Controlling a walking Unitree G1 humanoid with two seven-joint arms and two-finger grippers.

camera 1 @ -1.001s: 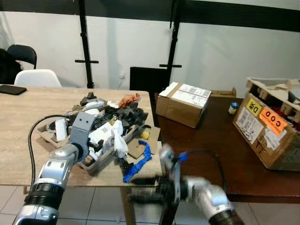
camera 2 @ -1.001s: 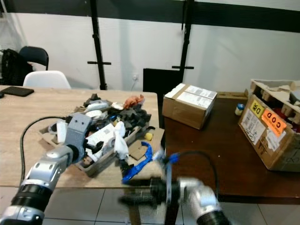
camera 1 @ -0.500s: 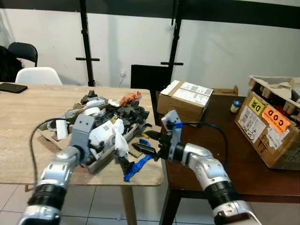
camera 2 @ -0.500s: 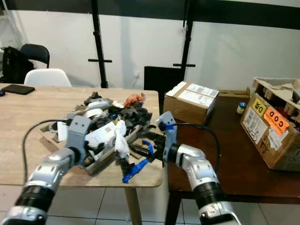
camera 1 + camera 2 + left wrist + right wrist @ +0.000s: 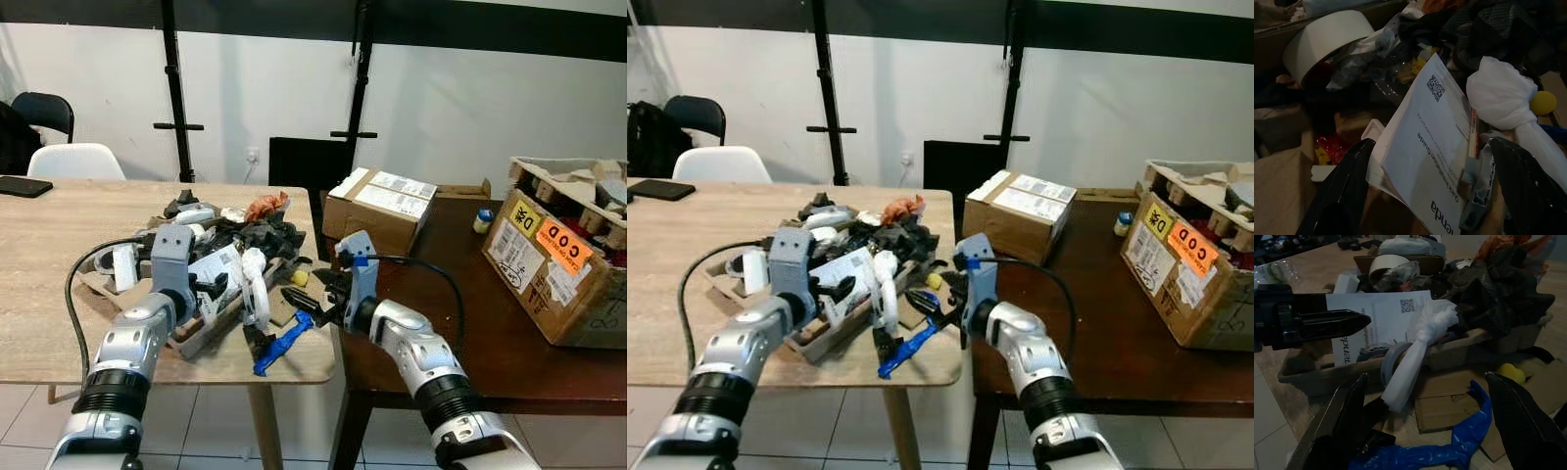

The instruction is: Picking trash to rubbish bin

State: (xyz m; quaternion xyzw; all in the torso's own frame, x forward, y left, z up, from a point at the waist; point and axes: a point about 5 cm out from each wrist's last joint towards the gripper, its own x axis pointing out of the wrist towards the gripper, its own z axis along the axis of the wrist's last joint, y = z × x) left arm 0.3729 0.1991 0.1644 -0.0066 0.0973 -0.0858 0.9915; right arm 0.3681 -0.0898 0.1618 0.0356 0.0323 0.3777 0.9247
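Note:
A heap of trash point(image 5: 235, 240) lies on the light wooden table point(image 5: 59, 284), partly in a cardboard tray point(image 5: 1308, 377). My left gripper point(image 5: 211, 294) is open at the heap's front, its fingers point(image 5: 1344, 196) on either side of a white printed leaflet point(image 5: 1430, 147). A knotted white plastic bag point(image 5: 1422, 340) hangs over the tray's edge. My right gripper point(image 5: 309, 294) stands open at the heap's right side, just above a blue plastic strip point(image 5: 1449, 445) and flat cardboard scraps. A yellow ball point(image 5: 1511, 373) lies on the cardboard scraps and a tape roll point(image 5: 1327, 41) among the dark rags.
A dark brown table point(image 5: 470, 323) adjoins on the right, carrying a cardboard box point(image 5: 377, 206), a small jar point(image 5: 480, 220) and a larger box with a COD label point(image 5: 558, 264). A white chair point(image 5: 73, 162) and a phone point(image 5: 24, 186) are at the far left.
My right arm has risen from below the table's edge to the right side of the heap, fingers spread. The left gripper stays at the leaflet, nudged slightly forward.

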